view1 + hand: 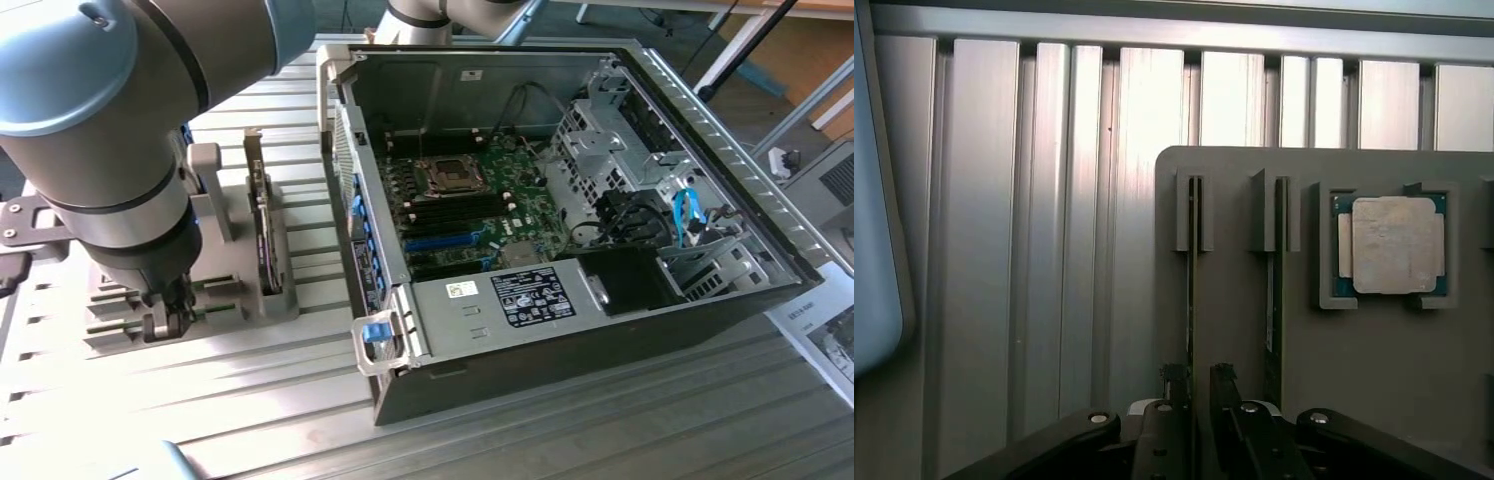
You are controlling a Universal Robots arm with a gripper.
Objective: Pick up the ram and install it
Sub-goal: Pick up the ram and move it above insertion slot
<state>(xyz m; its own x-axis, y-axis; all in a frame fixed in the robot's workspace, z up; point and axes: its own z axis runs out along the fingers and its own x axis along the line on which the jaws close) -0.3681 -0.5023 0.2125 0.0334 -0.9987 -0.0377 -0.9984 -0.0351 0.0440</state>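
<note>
Wrist view, ram [1194, 300] edge-on, straddled by parted claw [1197, 388]

UR arm [94, 140] at exterior view's left, big grey joints stacked approx. vertical. Wrist [134, 255] points straight down, jaws at the lowest point, tips downward. Wrist view: black linkage bars [1064, 440] splay out to both sides; jaws parted w/ a narrow gap btwn them.

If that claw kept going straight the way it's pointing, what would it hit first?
Probably the ram standing on edge in the grey holder. The gripper points down at it, with a finger on either side. Depth is hard to judge.
</note>
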